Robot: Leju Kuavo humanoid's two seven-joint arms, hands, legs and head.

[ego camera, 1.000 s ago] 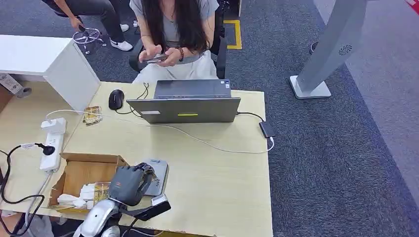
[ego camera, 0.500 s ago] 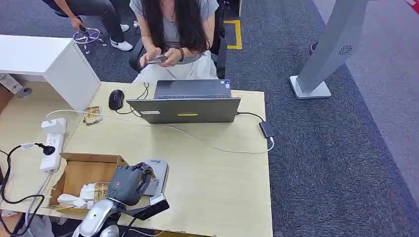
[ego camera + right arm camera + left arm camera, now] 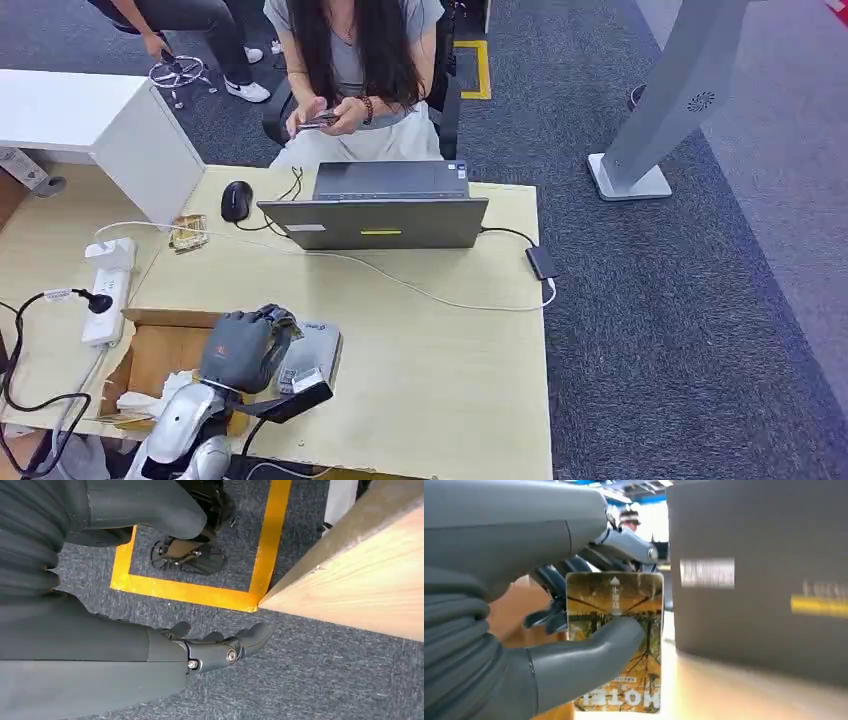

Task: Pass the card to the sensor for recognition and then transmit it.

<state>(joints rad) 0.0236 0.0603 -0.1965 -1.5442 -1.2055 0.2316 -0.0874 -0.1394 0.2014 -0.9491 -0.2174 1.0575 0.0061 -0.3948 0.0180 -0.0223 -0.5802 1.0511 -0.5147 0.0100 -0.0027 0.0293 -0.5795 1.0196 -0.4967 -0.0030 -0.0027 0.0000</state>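
Observation:
My left hand hovers over the near left part of the wooden table, at the left edge of the flat grey sensor. In the left wrist view the thumb pinches a yellow-brown hotel card against the darker fingers, holding it upright. The card itself is hidden behind the hand in the head view. My right hand hangs beside the table edge over the grey carpet, fingers stretched out, holding nothing.
An open cardboard box with paper scraps sits left of the sensor. A grey laptop stands across the table, a person seated behind it. A white cable, a mouse and a power strip lie on the table.
My left hand has shifted left and slightly away from me with the card, from over the sensor toward the box, so more of the sensor shows.

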